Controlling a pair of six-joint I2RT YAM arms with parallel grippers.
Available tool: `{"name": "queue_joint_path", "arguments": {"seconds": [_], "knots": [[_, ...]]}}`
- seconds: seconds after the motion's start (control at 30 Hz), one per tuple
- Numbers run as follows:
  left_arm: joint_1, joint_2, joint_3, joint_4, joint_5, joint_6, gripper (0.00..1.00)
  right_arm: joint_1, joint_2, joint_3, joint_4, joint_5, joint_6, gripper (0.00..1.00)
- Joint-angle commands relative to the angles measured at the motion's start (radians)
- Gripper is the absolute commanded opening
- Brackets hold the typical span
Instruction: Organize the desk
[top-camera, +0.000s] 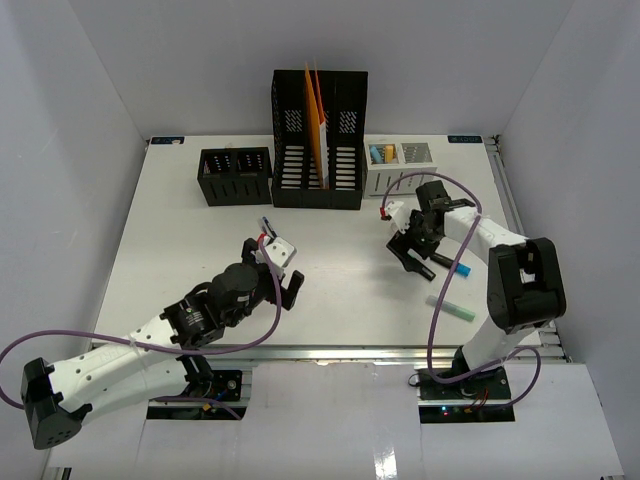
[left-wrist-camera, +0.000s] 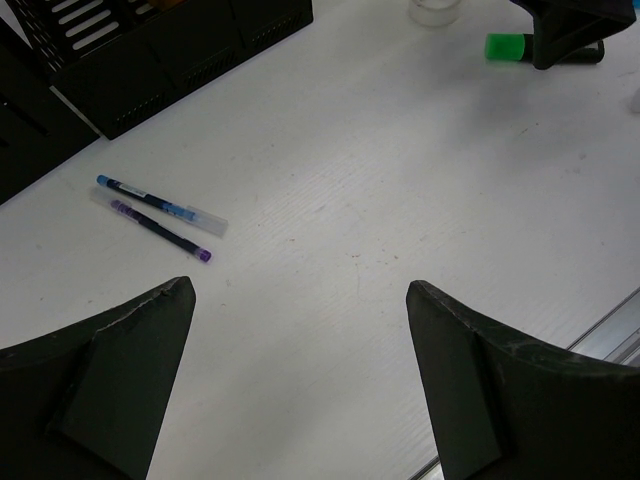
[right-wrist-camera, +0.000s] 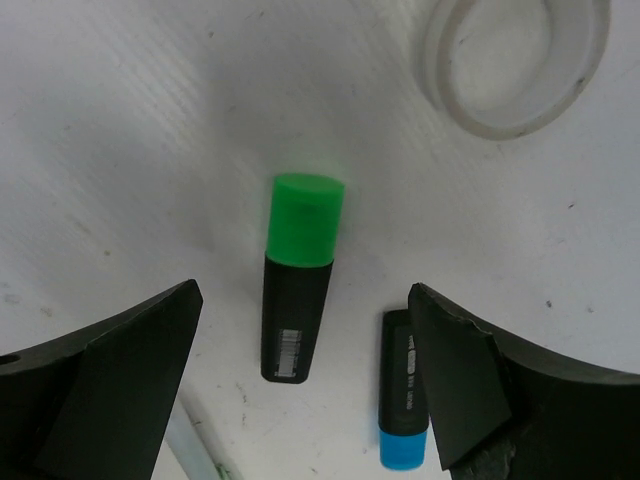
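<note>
The desk (top-camera: 170, 270) is a white tabletop with white walls around it. My left gripper (top-camera: 278, 268) is open and empty, high over bare desk (left-wrist-camera: 330, 180); its own view shows it (left-wrist-camera: 298, 300) with the jaws wide apart. My right gripper (top-camera: 412, 258) is open over a black highlighter with a green cap (right-wrist-camera: 300, 290), which lies flat between the fingers (right-wrist-camera: 300, 330) and touches neither. A black highlighter with a blue cap (right-wrist-camera: 405, 400) lies just inside the right finger. The green-capped highlighter also shows in the left wrist view (left-wrist-camera: 505, 47).
A blue pen (left-wrist-camera: 160, 203) and a purple pen (left-wrist-camera: 160, 228) lie side by side ahead of my left gripper. A clear tape ring (right-wrist-camera: 515, 60) lies beyond the highlighters. A pale green pen (top-camera: 450, 308) lies near the metal rail (top-camera: 350, 352). At the back stand a black tray (top-camera: 235, 176), a black file holder (top-camera: 320, 140) and a white organiser (top-camera: 400, 165).
</note>
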Motion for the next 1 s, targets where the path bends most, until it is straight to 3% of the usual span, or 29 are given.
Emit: {"name": "queue_joint_path", "arguments": {"seconds": [0.0, 0.23, 0.77, 0.97], "knots": [[0.003, -0.001, 0.021, -0.005, 0.01, -0.005, 0.98, 0.021, 0.085, 0.116, -0.029, 0.075, 0.03, 0.88], [0.003, 0.0, 0.021, -0.005, 0.008, -0.001, 0.98, 0.035, 0.129, 0.125, -0.029, 0.055, 0.036, 0.79], [0.003, -0.024, 0.027, -0.013, 0.024, -0.013, 0.98, 0.037, -0.035, 0.112, -0.144, -0.02, -0.009, 0.82], [0.003, -0.078, 0.026, -0.035, 0.033, -0.031, 0.98, 0.023, -0.148, 0.076, -0.343, -0.088, -0.242, 0.84]]}}
